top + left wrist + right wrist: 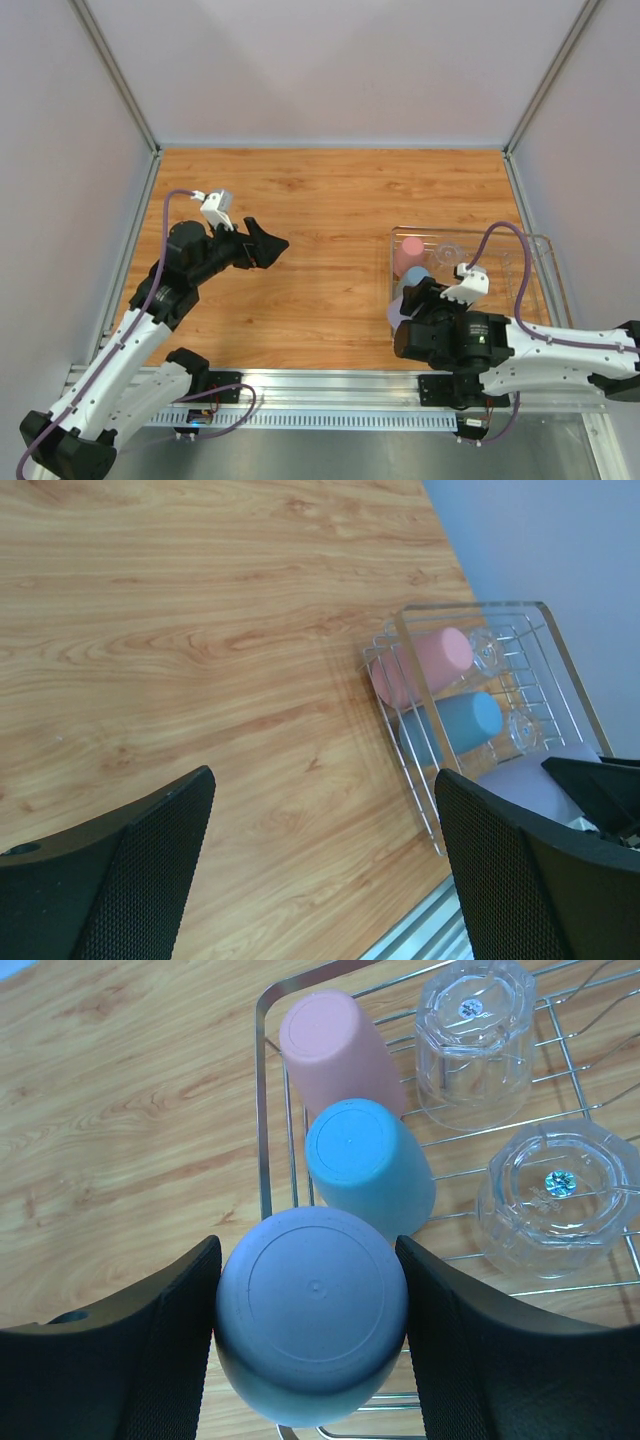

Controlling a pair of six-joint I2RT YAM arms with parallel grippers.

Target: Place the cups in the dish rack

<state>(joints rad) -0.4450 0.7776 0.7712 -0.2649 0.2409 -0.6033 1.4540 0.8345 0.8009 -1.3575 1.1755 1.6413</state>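
In the right gripper (pixel 306 1258), lavender cup (pixel 312 1310), perhaps pinched, rim unseen.

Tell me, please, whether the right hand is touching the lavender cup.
Touching: in the right wrist view, fingers of the right hand press both sides of the lavender cup, no gap.
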